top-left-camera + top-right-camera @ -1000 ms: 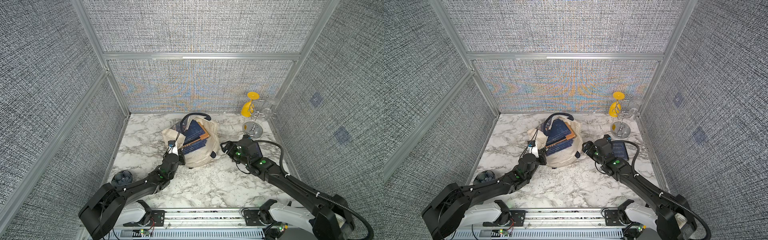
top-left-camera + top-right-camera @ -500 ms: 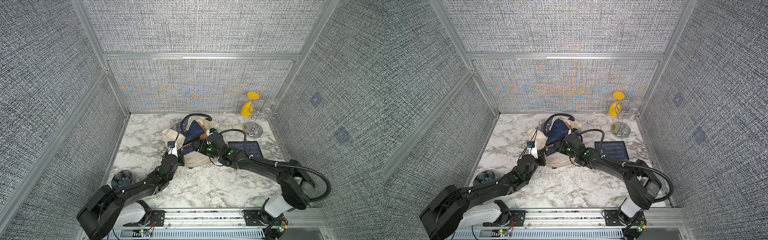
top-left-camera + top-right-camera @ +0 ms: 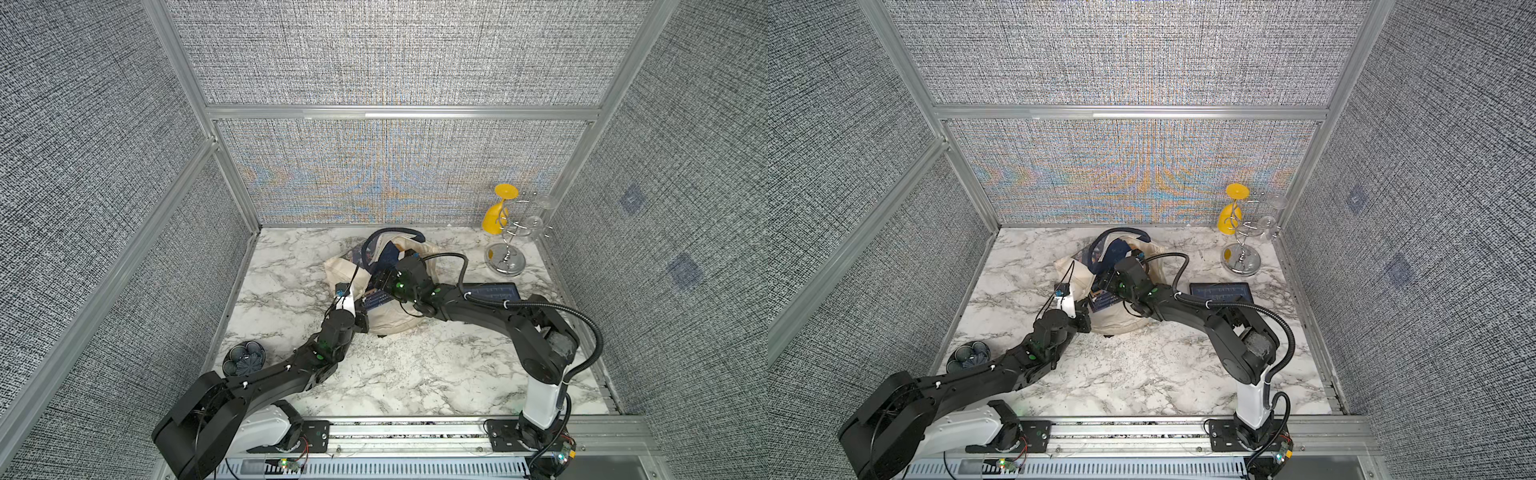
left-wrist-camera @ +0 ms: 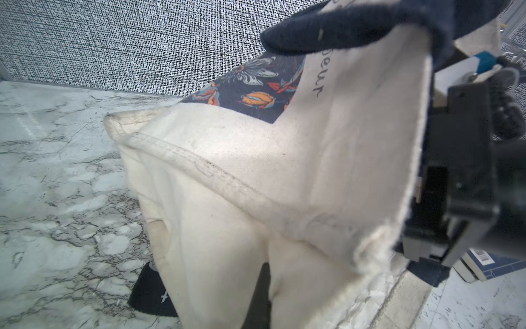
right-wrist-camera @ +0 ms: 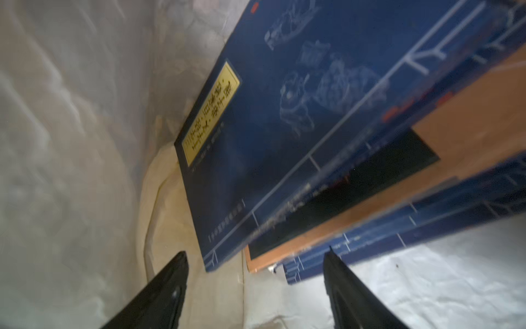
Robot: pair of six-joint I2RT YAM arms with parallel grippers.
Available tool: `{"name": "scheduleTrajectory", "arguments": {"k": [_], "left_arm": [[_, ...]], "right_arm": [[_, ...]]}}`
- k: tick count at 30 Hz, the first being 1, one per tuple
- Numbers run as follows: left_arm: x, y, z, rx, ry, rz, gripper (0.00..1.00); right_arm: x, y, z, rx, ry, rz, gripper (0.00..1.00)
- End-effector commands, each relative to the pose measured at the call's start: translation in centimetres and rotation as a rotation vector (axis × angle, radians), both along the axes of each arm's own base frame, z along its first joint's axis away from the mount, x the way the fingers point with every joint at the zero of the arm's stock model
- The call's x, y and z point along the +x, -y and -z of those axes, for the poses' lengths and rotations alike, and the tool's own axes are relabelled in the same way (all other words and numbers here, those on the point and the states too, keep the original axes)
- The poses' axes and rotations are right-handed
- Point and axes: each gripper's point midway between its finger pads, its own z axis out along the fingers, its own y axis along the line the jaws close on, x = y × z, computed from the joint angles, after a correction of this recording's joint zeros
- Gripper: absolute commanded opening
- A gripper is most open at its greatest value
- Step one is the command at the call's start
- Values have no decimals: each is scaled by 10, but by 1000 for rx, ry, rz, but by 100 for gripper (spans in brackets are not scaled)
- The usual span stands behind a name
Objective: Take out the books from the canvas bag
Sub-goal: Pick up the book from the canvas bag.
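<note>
The cream canvas bag (image 3: 390, 320) (image 3: 1117, 322) lies at the middle back of the marble table, its mouth facing up and towards the front. My left gripper (image 3: 360, 323) (image 4: 210, 296) is shut on the bag's (image 4: 256, 171) front-left rim cloth. My right gripper (image 3: 384, 283) (image 5: 256, 253) is inside the mouth, open. Stacked navy books (image 3: 376, 297) (image 5: 284, 114) with a yellow label lie just ahead, their corners reaching between its fingers without touching them. One has a tan-orange edge (image 5: 469, 114). Another book (image 3: 492, 291) (image 3: 1221, 292) lies flat on the table to the bag's right.
A chrome glass rack (image 3: 505, 262) holding a yellow glass (image 3: 496, 216) and clear glasses stands at the back right corner. A dark flower-shaped dish (image 3: 244, 358) sits at the front left by the wall. Grey panel walls enclose the table on three sides.
My right arm has swung left from the book lying on the table into the bag's mouth, its jaws narrowing slightly. The left gripper and the bag have stayed put.
</note>
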Motion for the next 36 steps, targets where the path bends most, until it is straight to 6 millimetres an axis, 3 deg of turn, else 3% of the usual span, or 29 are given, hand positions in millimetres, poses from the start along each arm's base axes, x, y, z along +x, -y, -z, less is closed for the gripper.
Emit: {"name": "scheduleTrajectory", "arguments": {"k": [1,11,20,26,36], "left_arm": [[2,7,-14,-39,45,25,0],[2,8,-12,-33,43,26,0],[3,10,-11,-34,38,33,0],[3,10,-11,-35,39,34,0],[3,10,-11,-33,38,36,0]], "right_arm": [[14,-1,-6,24,24,27,73],[35,5,2,24,8,77,61],[45,4,-26,28,76,92,40],[52,-1,-35,42,97,96,38],[64,-16,-18,109,49,127,37]]}}
